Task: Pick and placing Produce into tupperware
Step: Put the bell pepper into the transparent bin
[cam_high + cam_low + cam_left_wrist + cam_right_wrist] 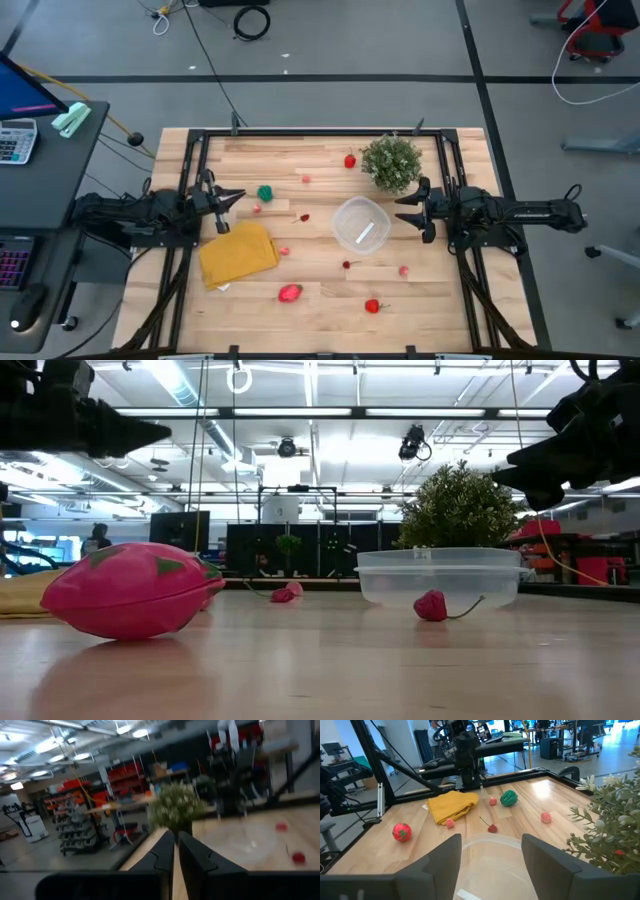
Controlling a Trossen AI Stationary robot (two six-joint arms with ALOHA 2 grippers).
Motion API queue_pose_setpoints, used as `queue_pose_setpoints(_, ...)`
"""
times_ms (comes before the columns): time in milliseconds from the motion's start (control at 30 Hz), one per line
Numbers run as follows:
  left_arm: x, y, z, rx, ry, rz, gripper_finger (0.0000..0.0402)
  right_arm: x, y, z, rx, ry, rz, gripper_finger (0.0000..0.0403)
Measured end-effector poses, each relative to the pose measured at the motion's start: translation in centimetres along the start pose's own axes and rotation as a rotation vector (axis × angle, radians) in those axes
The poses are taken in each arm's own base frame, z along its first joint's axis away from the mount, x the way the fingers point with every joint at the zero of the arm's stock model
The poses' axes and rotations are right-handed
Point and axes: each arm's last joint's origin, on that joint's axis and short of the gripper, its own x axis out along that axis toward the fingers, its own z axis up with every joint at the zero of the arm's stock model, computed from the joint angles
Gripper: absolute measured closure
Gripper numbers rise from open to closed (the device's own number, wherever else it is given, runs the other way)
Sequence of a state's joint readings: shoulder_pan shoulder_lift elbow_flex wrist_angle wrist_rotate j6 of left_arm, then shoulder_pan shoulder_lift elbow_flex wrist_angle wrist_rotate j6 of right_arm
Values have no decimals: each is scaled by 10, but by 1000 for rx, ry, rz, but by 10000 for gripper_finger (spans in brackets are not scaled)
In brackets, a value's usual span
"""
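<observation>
**High view: both arms at the edges, nothing in the bowl yet**

High view shows the right gripper (408, 210) hanging just beside the tupperware (360, 224), fingers spread wide and holding nothing. Its wrist view looks out across the table over the clear rim. The left gripper (232, 198) sits on the opposite side, near the yellow cloth (238, 254), fingers pressed together and empty.

The tupperware is mid-tabletop (440, 290), just in front of the potted plant (391, 162), and looks empty. Produce is scattered all around: a green piece (265, 193) close to the left gripper, a big pink-red fruit (290, 293) and a red strawberry (372, 306) near the front edge, another red one (350, 160) by the plant, plus several small pink bits in between.

My guess at what could go wrong: these pieces are tiny and roundish, so a slightly off-centre pinch could squirt one away across the wood. The bowl looks light, so the right gripper bumping its rim could shove it. The plant crowds the back-right pieces, and its leaves could snag a reach there. The cloth lies right beside the left arm's path too.
</observation>
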State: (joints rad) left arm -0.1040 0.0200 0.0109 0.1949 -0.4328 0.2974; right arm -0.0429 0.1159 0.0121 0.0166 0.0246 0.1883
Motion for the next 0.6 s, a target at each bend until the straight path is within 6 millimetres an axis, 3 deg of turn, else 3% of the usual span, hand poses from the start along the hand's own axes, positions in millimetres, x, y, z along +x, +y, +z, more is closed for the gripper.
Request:
queue_pose_setpoints(300,-5,12,30,-202,-305,84,376,0,0,0,0,1,0,186)
queue_pose_setpoints(600,-6,13,33,-355,-340,69,367,0,0,0,0,1,0,186)
